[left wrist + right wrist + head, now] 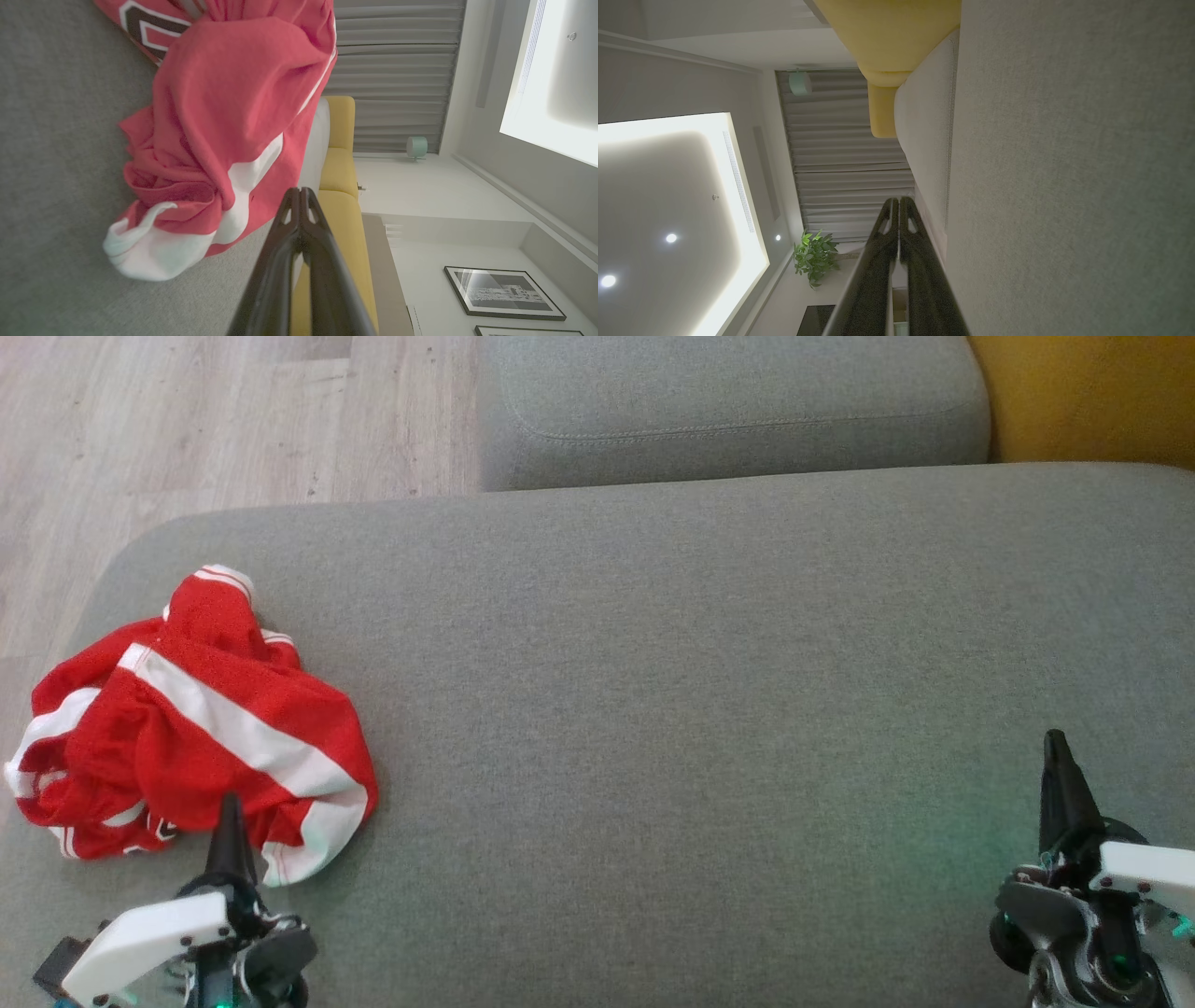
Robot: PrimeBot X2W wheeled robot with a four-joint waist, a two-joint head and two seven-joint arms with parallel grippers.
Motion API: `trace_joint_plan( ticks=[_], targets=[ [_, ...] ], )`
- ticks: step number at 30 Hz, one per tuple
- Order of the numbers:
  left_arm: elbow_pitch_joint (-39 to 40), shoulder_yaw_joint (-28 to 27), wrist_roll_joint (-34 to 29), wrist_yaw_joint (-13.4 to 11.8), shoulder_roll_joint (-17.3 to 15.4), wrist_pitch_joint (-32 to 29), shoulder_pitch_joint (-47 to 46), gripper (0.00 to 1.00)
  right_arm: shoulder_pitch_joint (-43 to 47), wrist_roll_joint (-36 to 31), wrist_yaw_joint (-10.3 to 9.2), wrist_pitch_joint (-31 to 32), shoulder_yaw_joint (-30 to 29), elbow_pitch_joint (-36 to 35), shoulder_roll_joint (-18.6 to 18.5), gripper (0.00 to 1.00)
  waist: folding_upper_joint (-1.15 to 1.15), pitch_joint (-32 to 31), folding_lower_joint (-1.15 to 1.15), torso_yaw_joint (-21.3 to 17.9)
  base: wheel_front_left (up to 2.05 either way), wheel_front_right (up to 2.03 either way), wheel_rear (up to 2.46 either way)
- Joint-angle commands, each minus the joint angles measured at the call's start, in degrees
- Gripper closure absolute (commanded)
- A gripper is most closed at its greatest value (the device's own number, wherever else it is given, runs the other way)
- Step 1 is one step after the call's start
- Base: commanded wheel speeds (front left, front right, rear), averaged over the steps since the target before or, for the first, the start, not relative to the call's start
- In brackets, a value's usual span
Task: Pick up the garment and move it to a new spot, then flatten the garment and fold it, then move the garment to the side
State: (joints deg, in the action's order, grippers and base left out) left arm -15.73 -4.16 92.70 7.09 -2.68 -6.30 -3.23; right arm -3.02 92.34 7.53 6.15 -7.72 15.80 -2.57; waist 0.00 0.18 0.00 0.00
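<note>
A crumpled red garment with white stripes lies in a heap at the left end of the grey sofa seat. My left gripper stands shut at the heap's near edge, its tip over the red cloth, holding nothing. The left wrist view has the garment bunched just beyond the closed fingers of the left gripper. My right gripper is shut and empty at the lower right, far from the garment. In the right wrist view the right gripper lies alongside the seat surface with its fingers pressed together.
A grey back cushion lies behind the seat, with a yellow cushion at the far right. Pale wood floor runs past the seat's left end. The seat's left edge curves just beside the garment.
</note>
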Motion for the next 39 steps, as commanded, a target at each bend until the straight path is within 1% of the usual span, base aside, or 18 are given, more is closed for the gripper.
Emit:
trace_joint_plan(
  ticks=[1,39],
  targets=[
    [1.70,-2.34,-0.51,0.40,-0.20,-0.17,-2.96,1.00,-3.16,-0.15,-0.04,0.32,1.22,-1.78,-0.31,1.00,0.00,0.00,0.00,0.00,0.00,0.00,0.00],
    [1.70,-2.34,-0.51,0.40,-0.20,-0.17,-2.96,1.00,-3.16,-0.15,-0.04,0.32,1.22,-1.78,-0.31,1.00,0.00,0.00,0.00,0.00,0.00,0.00,0.00]
  ],
)
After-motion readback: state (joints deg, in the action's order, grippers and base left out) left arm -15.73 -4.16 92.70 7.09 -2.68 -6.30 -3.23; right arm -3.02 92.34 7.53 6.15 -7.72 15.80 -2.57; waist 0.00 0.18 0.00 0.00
